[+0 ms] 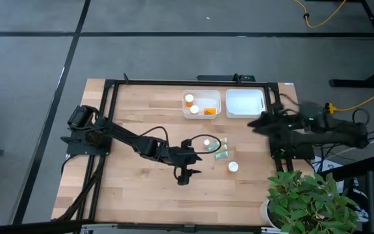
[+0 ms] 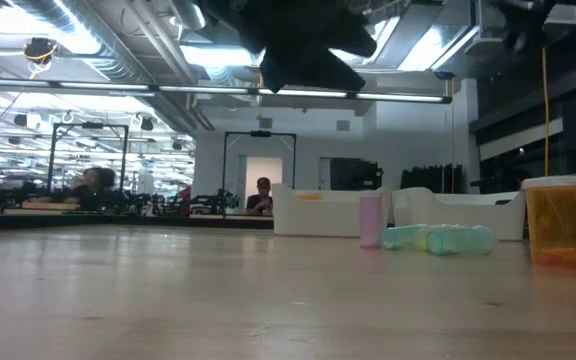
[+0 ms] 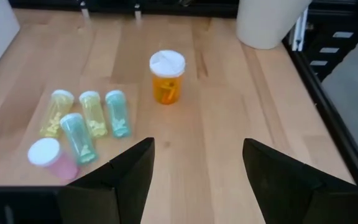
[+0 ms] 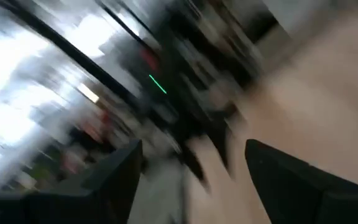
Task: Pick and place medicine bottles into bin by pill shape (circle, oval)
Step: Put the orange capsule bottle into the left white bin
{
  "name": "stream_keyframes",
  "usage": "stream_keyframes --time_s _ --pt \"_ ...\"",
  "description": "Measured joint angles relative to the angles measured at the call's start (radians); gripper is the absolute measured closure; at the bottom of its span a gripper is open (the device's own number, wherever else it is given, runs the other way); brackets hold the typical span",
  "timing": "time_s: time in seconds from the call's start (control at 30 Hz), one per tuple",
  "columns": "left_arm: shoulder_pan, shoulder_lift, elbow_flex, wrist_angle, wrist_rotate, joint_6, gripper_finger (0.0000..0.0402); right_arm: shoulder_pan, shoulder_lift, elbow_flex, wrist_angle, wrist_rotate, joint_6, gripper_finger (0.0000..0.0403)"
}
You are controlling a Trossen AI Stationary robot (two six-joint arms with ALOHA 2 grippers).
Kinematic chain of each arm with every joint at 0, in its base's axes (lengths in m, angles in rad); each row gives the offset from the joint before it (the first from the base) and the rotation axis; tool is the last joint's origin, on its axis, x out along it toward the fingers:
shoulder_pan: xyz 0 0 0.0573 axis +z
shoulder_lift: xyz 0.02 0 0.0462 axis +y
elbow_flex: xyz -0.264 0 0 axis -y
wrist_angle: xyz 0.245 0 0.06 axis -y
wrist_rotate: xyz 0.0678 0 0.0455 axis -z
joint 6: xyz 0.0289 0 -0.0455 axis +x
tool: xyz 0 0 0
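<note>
While empty, left gripper partly open.

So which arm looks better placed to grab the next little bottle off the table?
Probably the left. Its open gripper faces the upright orange white-capped bottle, beside the lying pale green bottles. The right gripper sits farther off by the white bin.

A grey floor crossed by dark seams surrounds the wooden table. Beyond it, fluorescent ceiling lights brighten an open workspace where 2 people sit.
</note>
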Motion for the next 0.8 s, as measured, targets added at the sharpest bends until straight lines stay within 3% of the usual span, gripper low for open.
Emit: stream_keyframes --time_s 0.13,0.3,0.8 --pt "0.002 0.000 0.000 -0.006 0.000 0.000 0.0165 0.041 0.200 0.173 -0.434 0.018 0.033 0.0117" --pt "0.012 0.000 0.000 -0.007 0.000 0.000 0.0165 0.092 0.419 0.297 -0.773 0.093 0.157 0.0117" --pt "0.026 0.000 0.000 -0.009 -0.001 -0.001 0.0165 0.321 0.821 0.313 -0.650 0.173 0.365 0.0117"
